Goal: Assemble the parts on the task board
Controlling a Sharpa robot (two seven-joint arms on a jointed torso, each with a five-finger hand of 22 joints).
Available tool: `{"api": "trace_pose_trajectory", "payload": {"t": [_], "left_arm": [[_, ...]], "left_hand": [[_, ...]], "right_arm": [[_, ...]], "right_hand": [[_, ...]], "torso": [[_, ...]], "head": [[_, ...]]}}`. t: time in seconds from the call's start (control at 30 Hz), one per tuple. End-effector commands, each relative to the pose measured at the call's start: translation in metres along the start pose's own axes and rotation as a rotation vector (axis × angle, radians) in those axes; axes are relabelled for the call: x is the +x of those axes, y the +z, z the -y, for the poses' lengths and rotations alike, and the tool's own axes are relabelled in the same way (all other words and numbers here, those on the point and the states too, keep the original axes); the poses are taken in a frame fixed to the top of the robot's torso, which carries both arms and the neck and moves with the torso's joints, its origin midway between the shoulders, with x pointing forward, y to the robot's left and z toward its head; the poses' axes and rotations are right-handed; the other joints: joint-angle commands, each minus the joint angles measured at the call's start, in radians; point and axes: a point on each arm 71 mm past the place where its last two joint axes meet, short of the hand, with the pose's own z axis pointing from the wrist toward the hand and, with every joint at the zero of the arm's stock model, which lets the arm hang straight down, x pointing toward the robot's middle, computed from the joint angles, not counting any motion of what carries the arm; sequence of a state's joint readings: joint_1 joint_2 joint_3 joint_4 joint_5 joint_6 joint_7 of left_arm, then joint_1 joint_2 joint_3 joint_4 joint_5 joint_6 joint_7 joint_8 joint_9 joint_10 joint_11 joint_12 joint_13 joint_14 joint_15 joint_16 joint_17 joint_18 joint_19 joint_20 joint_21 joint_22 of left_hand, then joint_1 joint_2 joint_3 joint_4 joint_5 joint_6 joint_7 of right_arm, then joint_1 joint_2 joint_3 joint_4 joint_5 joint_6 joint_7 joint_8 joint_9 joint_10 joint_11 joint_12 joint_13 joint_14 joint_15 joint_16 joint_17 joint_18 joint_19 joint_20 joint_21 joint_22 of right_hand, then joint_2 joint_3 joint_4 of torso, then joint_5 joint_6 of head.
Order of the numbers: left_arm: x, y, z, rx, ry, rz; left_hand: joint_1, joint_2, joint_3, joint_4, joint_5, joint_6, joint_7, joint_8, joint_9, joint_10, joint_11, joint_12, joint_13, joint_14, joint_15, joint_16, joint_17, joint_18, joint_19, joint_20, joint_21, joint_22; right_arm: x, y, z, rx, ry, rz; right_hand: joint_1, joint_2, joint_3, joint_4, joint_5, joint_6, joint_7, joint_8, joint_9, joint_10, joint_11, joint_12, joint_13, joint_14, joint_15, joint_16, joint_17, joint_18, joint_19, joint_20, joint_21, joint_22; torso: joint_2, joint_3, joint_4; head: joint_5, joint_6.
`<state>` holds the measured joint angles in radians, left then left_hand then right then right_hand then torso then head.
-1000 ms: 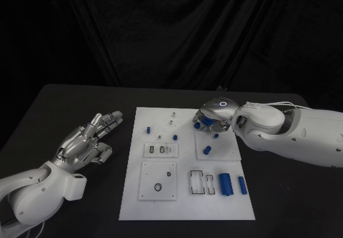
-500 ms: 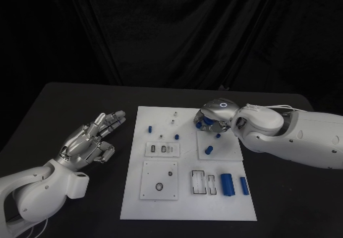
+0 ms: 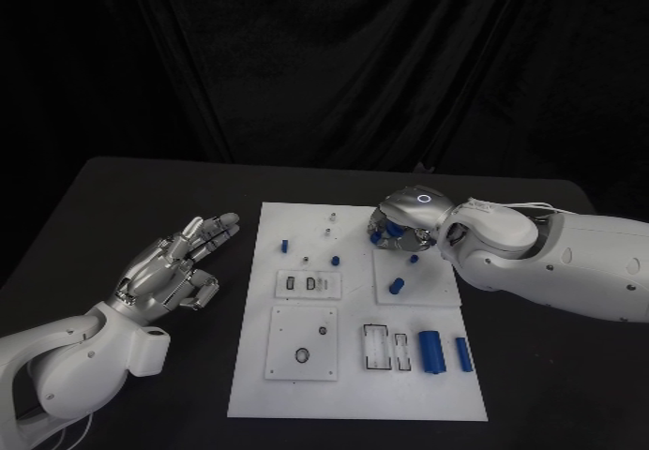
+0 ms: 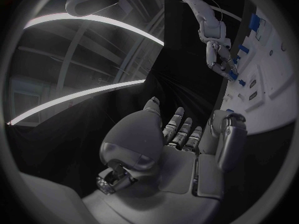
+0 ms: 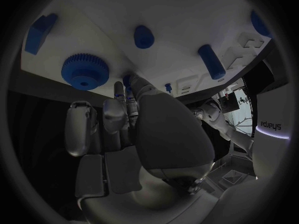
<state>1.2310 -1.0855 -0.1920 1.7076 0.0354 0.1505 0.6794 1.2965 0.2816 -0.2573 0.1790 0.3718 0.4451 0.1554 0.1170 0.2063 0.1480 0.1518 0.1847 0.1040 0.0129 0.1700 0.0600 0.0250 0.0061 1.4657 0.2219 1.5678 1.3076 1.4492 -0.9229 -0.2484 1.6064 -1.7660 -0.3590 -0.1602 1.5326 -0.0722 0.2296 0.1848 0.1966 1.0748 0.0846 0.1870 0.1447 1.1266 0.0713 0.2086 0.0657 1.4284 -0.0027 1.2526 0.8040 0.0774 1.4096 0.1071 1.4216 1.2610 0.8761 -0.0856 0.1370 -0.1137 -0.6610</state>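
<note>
1. Black table (image 3: 122, 202) with a black curtain behind it, and the white board (image 3: 354, 394) lies flat in the middle, long side running away from the robot.
2. Small blue parts are scattered over the board: a fat blue cylinder (image 3: 430, 350) and a thinner blue bar (image 3: 462, 353) lie side by side near the front right corner, just beside two black-outlined rectangular slots (image 3: 380, 346).
3. Further back, a short blue peg (image 3: 397, 285) sits on the raised white square on the right side, and another little blue peg (image 3: 285, 246) stands near the left edge.
4. Right hand (image 3: 404, 219) is down on the far right part of the board, fingers curled over blue pieces there. The right wrist view shows a blue gear (image 5: 84, 70) on the board just beside the fingertips (image 5: 127, 87), which are bunched together against something small and blue. Honestly can't tell whether it's actually got hold of it or is just touching it.
5. That same wrist view also shows a blue block (image 5: 39, 32) at the board's edge, a round blue stub (image 5: 144, 36) and a longer blue peg (image 5: 212, 61).
6. Left hand (image 3: 176, 267) hangs over the bare table just left of the board, palm sideways, fingers mostly stretched out and close together, holding nothing.
7. Left half of the board has two white plates, one square and one oblong, with small dark holes.
</note>
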Motion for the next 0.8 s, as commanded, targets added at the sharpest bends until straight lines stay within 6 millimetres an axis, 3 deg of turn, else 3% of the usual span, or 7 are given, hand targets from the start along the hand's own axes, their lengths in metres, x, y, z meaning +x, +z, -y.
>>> {"api": "trace_pose_trajectory", "payload": {"t": [0.03,0.23,0.37,0.4,0.47,0.57,0.8], "left_arm": [[0.000,-0.001,0.015,0.195,-0.017,-0.008],[0.000,-0.002,0.015,0.196,-0.016,-0.005],[0.000,-0.002,0.015,0.197,-0.015,0.000],[0.000,-0.003,0.016,0.197,-0.016,0.001],[0.000,-0.003,0.016,0.200,-0.018,0.004],[0.001,-0.003,0.016,0.204,-0.020,0.006],[0.002,-0.002,0.016,0.211,-0.025,0.004]], "left_hand": [[0.003,0.008,0.000,-0.005,0.005,0.006,0.013,0.002,-0.002,-0.001,0.006,0.004,-0.002,0.003,0.004,0.000,-0.001,-0.006,0.105,0.011,0.003,0.263],[0.002,0.008,0.003,-0.007,0.007,0.006,0.011,0.000,-0.007,-0.002,0.003,0.004,-0.007,0.003,0.000,0.000,-0.002,-0.006,0.105,0.024,0.003,0.263],[-0.003,0.006,0.004,-0.009,0.002,-0.022,0.000,-0.012,-0.022,-0.010,-0.002,-0.003,-0.015,0.003,-0.002,-0.002,-0.004,-0.006,0.105,0.027,0.003,0.263],[-0.005,0.006,0.005,-0.009,0.000,-0.047,-0.020,-0.021,-0.033,-0.015,0.001,-0.007,-0.019,0.002,-0.001,-0.004,-0.005,-0.006,0.105,0.026,0.003,0.263],[-0.012,0.005,0.004,-0.010,-0.010,-0.120,-0.130,-0.051,-0.063,-0.025,0.028,-0.013,-0.027,0.002,0.011,-0.005,-0.007,-0.006,0.105,0.026,0.003,0.263],[-0.018,0.007,0.005,-0.009,-0.014,-0.151,-0.151,-0.061,-0.079,-0.029,0.023,-0.015,-0.031,0.002,0.012,-0.005,-0.008,-0.006,0.105,0.028,0.003,0.263],[-0.025,0.007,0.008,-0.011,-0.021,-0.199,-0.181,-0.076,-0.103,-0.037,0.014,-0.019,-0.039,0.002,0.010,-0.007,-0.010,-0.006,0.105,0.027,0.003,0.263]], "right_arm": [[-0.003,-0.002,-0.002,-0.009,0.019,0.053],[-0.013,-0.001,-0.004,-0.002,0.051,0.092],[-0.024,0.007,-0.004,0.007,0.059,0.108],[-0.026,0.009,-0.004,0.008,0.059,0.110],[-0.029,0.014,-0.005,0.008,0.061,0.114],[-0.031,0.022,-0.007,0.006,0.066,0.113],[-0.031,0.040,-0.011,0.003,0.060,0.107]], "right_hand": [[0.002,0.017,0.008,-0.001,-0.003,0.044,-0.004,0.026,0.059,0.019,-0.005,-0.011,-0.001,0.002,-0.011,0.003,0.005,-0.008,0.001,-0.010,0.004,0.004],[-0.001,0.012,0.010,-0.001,-0.022,0.047,0.005,0.030,0.082,0.050,-0.015,-0.035,-0.001,0.005,-0.018,-0.002,0.008,-0.008,0.003,-0.018,0.004,0.007],[-0.001,0.009,0.010,0.000,-0.024,0.045,0.009,0.029,0.085,0.052,-0.015,-0.042,-0.002,0.007,-0.020,-0.001,0.012,-0.008,0.003,-0.020,0.003,0.008],[-0.002,0.008,0.010,0.000,-0.025,0.044,0.010,0.028,0.086,0.053,-0.015,-0.044,-0.002,0.007,-0.020,-0.002,0.011,-0.008,0.003,-0.020,0.004,0.008],[-0.005,0.004,0.009,0.002,-0.032,0.042,0.010,0.027,0.089,0.054,-0.014,-0.050,-0.002,0.008,-0.019,-0.002,0.013,-0.009,0.004,-0.020,0.004,0.010],[-0.005,-0.002,0.008,0.002,-0.037,0.041,0.010,0.025,0.091,0.056,-0.014,-0.054,-0.001,0.009,-0.019,-0.001,0.016,-0.009,0.005,-0.021,0.004,0.012],[-0.004,-0.011,0.009,0.003,-0.042,0.034,0.012,0.018,0.093,0.055,-0.012,-0.066,-0.002,0.011,-0.019,0.001,0.023,-0.010,0.007,-0.020,0.006,0.017]], "torso": [[0.001,-0.0007,0.0021],[0.002,-0.0011,0.0008],[0.002,-0.0020,-0.0008],[0.003,-0.0018,-0.0003],[0.002,-0.0019,-0.0003],[0.002,-0.0020,0.0014],[0.004,-0.0029,0.0010]], "head": [[0.007,0.003],[0.016,0.008],[0.029,0.004],[0.032,0.005],[0.040,0.003],[0.055,0.000],[0.058,0.002]]}}
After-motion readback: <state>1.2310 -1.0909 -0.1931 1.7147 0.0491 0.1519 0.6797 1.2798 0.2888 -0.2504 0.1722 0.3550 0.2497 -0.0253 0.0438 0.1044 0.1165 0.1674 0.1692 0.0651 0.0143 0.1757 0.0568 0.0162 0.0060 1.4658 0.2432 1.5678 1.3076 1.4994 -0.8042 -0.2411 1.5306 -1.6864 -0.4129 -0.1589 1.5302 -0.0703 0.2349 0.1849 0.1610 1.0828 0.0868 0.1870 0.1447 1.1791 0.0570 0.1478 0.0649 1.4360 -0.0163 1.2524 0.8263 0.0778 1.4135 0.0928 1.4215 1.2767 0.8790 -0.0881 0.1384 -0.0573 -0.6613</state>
